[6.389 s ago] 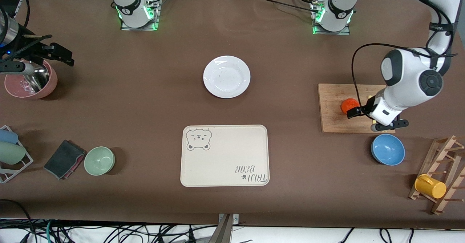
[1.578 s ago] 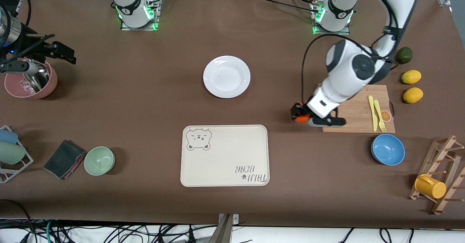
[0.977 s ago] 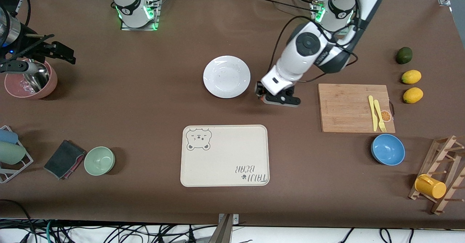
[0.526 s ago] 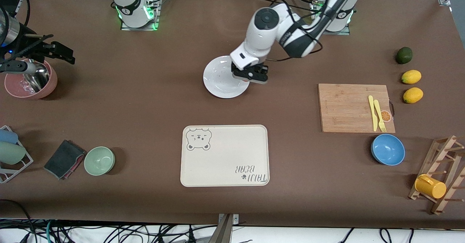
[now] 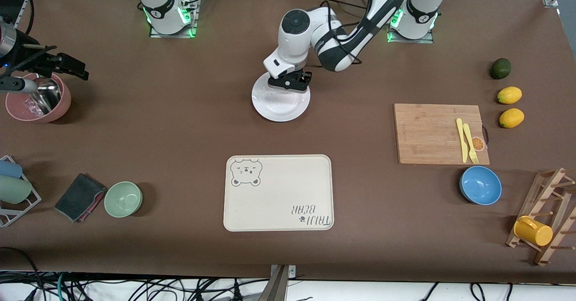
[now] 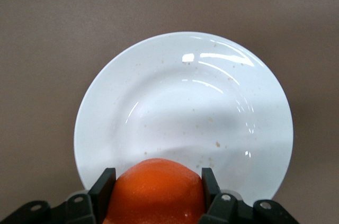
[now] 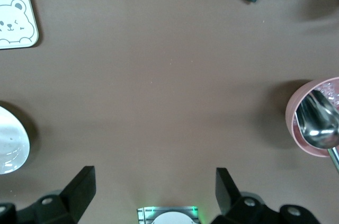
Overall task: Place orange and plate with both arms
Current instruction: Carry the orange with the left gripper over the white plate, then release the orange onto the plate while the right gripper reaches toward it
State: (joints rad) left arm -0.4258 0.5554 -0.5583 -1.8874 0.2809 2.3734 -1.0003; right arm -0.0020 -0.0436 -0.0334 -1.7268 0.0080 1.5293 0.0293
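Note:
The white plate [image 5: 281, 105] lies mid-table, farther from the front camera than the cream tray. My left gripper [image 5: 288, 81] hangs over the plate's rim on the robots' side. In the left wrist view my left gripper [image 6: 154, 187] is shut on the red-orange orange [image 6: 156, 189], above the plate [image 6: 185, 102]. The orange is hidden by the hand in the front view. My right gripper [image 5: 72, 65] waits open and empty above the table by the pink bowl, at the right arm's end. In the right wrist view [image 7: 153, 187] its fingers [image 7: 79, 187] stand wide apart, and the plate's edge [image 7: 8, 150] shows.
The cream bear-print tray [image 5: 279, 193] is nearer the front camera. A cutting board [image 5: 427, 132] with yellow cutlery, a blue bowl [image 5: 480, 185], two lemons [image 5: 509, 95], an avocado [image 5: 500, 68] and a mug rack [image 5: 546, 215] are at the left arm's end. A pink bowl [image 5: 38, 98], green bowl [image 5: 123, 199] and cloth [image 5: 80, 196] are at the right arm's end.
My left gripper has carried the orange from the cutting board across the table to above the plate. The right arm has barely moved.

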